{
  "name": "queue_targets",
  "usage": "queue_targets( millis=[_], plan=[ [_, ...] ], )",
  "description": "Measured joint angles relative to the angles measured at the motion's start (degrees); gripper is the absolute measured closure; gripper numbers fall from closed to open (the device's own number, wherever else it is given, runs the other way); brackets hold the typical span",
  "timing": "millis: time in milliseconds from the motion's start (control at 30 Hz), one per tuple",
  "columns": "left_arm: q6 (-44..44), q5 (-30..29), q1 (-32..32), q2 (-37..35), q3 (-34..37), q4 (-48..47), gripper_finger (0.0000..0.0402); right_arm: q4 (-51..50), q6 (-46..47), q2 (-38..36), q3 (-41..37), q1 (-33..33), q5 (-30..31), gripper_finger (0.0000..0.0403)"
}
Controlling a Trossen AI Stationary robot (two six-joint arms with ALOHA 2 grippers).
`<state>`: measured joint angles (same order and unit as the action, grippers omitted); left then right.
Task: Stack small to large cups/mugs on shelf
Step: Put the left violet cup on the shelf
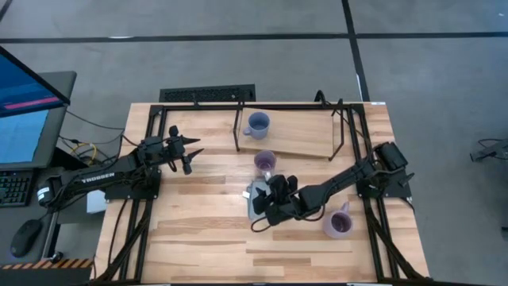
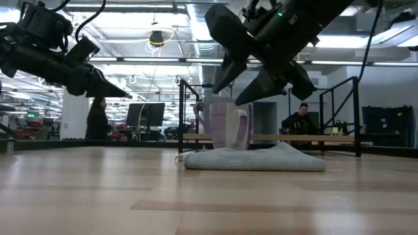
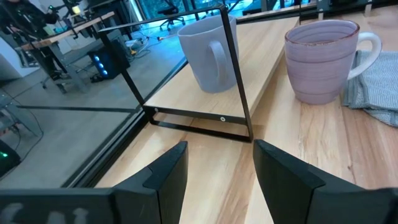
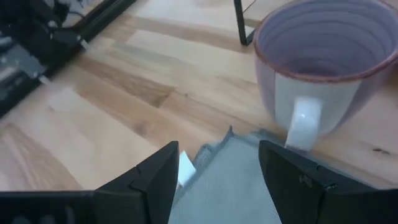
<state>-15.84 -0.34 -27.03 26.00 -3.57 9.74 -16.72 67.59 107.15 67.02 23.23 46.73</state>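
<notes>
On the shelf (image 1: 294,137) at the table's far edge stands the blue mug (image 1: 257,124), upright near the board's left end. Just in front of the shelf, on the tabletop (image 1: 198,230), a light purple mug (image 1: 265,162) sits upright with its handle turned toward the grey-blue cloth (image 1: 259,199) that lies beside it — the right wrist view shows the handle right at the cloth's edge. The right gripper (image 1: 274,199) hangs above the cloth, close to this mug, its fingers (image 4: 155,174) spread apart and holding nothing. A second light purple mug (image 1: 340,223) stands well apart, near the right arm's base. The left gripper (image 1: 190,152) hovers over the left part of the table, pointed toward the shelf — its fingers (image 3: 168,171) are parted and empty too.
</notes>
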Motion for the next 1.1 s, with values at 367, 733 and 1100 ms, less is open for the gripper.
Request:
queue_targets(
  millis=[367,733,1100],
  plan=[
    [0.50,-0.02,0.00,0.00,0.00,0.00,0.0228,-7.08,2.05,-0.02,-0.02,0.51,1.61,0.0159],
    [0.56,-0.02,-0.01,0.00,0.00,-0.13,0.0228,-11.28,3.39,-0.02,-0.02,-2.69,1.29,0.0159],
    [0.50,-0.02,-0.02,0.00,0.00,-0.25,0.0228,-11.16,3.06,-0.02,-0.02,-5.91,-2.10,0.0159]
  ],
)
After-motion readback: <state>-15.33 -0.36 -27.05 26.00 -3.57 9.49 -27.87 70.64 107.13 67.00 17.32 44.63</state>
